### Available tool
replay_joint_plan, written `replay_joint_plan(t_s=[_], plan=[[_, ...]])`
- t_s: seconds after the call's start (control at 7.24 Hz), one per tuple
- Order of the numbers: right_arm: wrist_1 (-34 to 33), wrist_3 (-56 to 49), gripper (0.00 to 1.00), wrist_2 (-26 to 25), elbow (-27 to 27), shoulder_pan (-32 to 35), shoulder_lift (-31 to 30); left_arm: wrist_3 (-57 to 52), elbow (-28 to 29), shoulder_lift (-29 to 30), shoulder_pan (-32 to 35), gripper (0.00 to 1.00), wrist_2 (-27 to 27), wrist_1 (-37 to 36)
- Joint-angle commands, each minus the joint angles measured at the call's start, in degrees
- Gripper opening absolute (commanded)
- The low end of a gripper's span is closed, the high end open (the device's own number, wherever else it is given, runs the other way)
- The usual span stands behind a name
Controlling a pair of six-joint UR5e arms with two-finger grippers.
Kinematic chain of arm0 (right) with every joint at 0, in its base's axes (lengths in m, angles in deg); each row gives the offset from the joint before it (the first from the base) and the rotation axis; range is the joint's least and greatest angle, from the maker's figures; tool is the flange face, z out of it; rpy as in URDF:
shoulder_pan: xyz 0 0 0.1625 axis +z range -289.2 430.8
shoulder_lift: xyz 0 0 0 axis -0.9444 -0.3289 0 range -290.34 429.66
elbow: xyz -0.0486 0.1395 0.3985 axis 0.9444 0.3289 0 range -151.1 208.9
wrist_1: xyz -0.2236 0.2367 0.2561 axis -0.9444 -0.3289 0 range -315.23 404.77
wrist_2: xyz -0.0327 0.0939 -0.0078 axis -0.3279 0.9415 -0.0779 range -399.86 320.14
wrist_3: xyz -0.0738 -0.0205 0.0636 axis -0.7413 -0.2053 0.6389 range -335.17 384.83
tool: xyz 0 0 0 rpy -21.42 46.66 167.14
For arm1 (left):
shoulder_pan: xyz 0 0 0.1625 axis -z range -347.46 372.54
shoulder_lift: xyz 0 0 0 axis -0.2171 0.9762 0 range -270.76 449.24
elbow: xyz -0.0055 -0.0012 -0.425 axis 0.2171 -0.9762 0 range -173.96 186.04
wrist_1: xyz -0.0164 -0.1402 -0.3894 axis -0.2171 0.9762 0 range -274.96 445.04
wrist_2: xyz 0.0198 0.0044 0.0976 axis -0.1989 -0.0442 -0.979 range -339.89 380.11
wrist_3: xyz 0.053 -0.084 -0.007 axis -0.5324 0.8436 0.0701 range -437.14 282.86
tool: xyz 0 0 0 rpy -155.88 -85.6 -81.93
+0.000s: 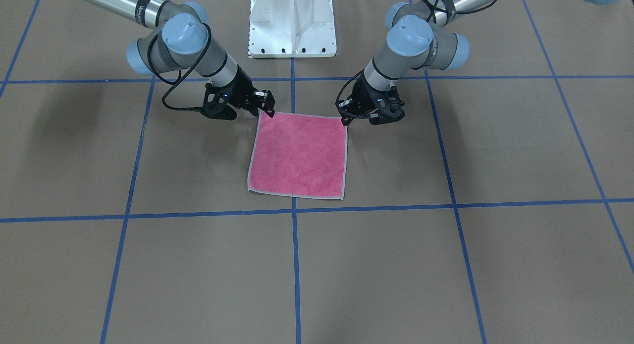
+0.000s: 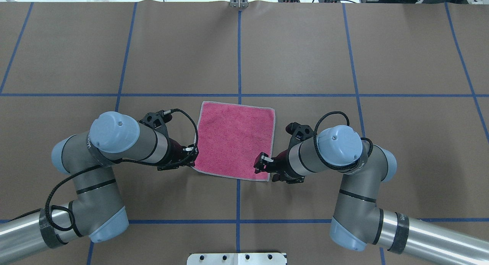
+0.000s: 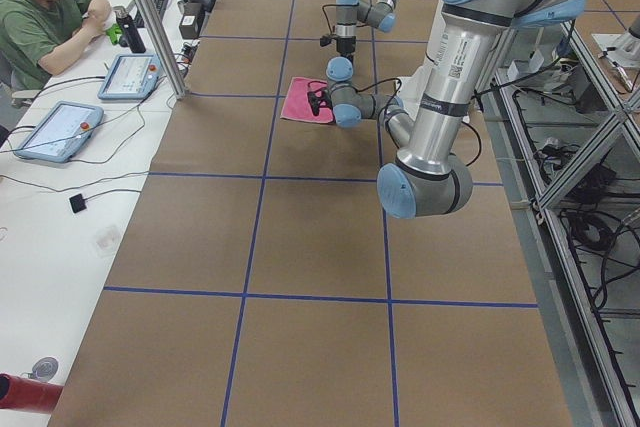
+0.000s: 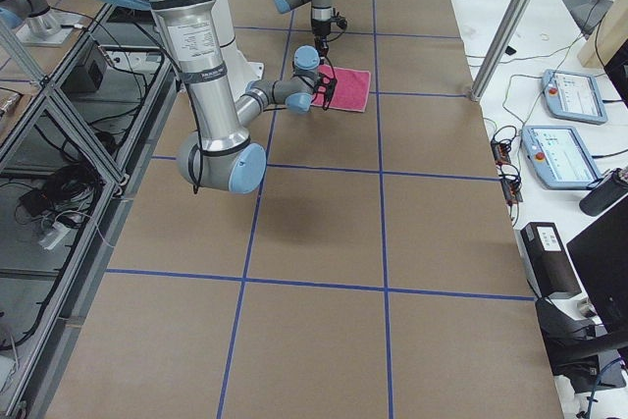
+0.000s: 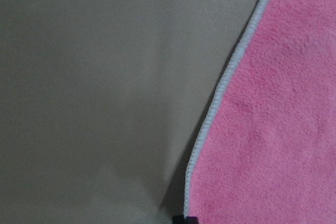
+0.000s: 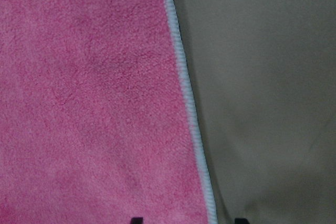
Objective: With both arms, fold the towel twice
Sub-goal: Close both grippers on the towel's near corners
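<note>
The towel [image 1: 298, 155] lies flat, pink face up with its light grey border showing all round. It sits astride a blue tape line [image 1: 295, 264] on the brown table [image 1: 446, 264], which runs wide beyond the towel's far and side edges. The right gripper [image 1: 268, 109] is at one robot-side corner, its fingertips [image 6: 136, 220] spread across the border and holding nothing. The left gripper [image 1: 345, 118] is at the other corner, and it is shut; the lettering on the right arm [image 1: 148, 12] is unreadable.

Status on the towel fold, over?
Right tool open, straddling the towel edge at a robot-side corner. Left tool at the other robot-side corner, shut. Towel flat, pink up, unfolded. Nothing seen in the way.
</note>
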Motion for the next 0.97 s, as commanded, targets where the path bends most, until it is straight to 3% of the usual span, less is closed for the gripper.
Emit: replay_joint_plan(t_s=[0.0,0.41,0.69,0.83], plan=[[-0.1,0.1,0.59,0.0,0.0,0.0,0.0,0.0,0.1,0.0,0.0,0.00,0.0,0.0],[0.0,0.1,0.55,0.0,0.2,-0.1,0.1,0.0,0.0,0.0,0.0,0.00,0.1,0.0],[-0.1,0.1,0.37,0.0,0.2,-0.1,0.1,0.0,0.0,0.0,-0.1,0.00,0.1,0.0],[-0.1,0.1,0.35,0.0,0.2,-0.1,0.1,0.0,0.0,0.0,-0.1,0.00,0.1,0.0]])
